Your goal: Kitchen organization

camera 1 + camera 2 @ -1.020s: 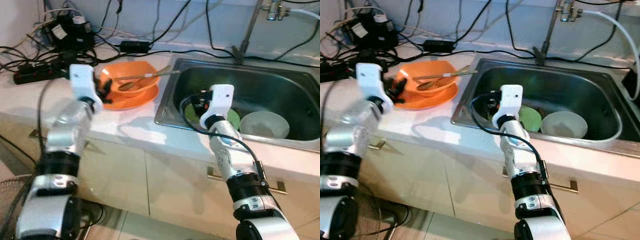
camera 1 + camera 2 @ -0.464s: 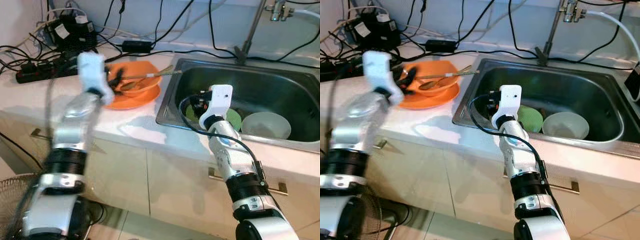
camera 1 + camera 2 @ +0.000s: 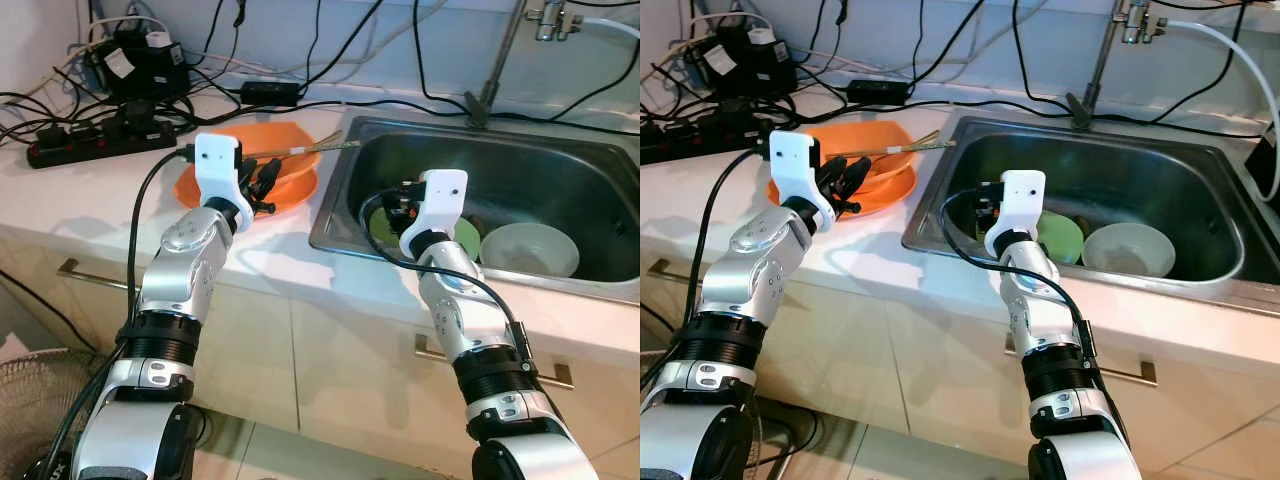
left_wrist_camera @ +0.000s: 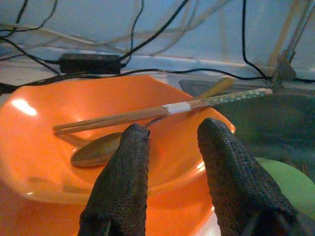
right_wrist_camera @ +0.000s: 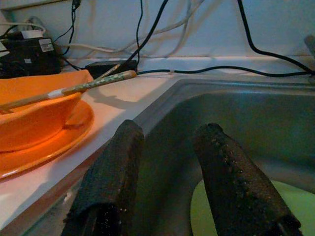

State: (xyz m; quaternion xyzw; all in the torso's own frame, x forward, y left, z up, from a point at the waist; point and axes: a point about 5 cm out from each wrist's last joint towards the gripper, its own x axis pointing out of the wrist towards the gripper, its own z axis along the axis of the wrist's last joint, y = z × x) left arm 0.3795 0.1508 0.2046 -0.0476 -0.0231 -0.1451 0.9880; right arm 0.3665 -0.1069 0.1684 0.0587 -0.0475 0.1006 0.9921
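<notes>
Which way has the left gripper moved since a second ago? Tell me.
Yes. The left gripper has swung rightward, from the orange bowl's left side to its near rim, toward the sink; fingers open.

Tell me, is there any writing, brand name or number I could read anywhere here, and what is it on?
No text here can be read.
White labels on the black power adapter: print too small and blurred to read.
Chopsticks across the orange bowl: a pale band and a speckled pattern, no letters that I can make out.

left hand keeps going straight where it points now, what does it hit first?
Probably the orange bowl: the left hand is open and aimed at its near rim, with the chopsticks and spoon just beyond. Depth is hard to judge.
</notes>
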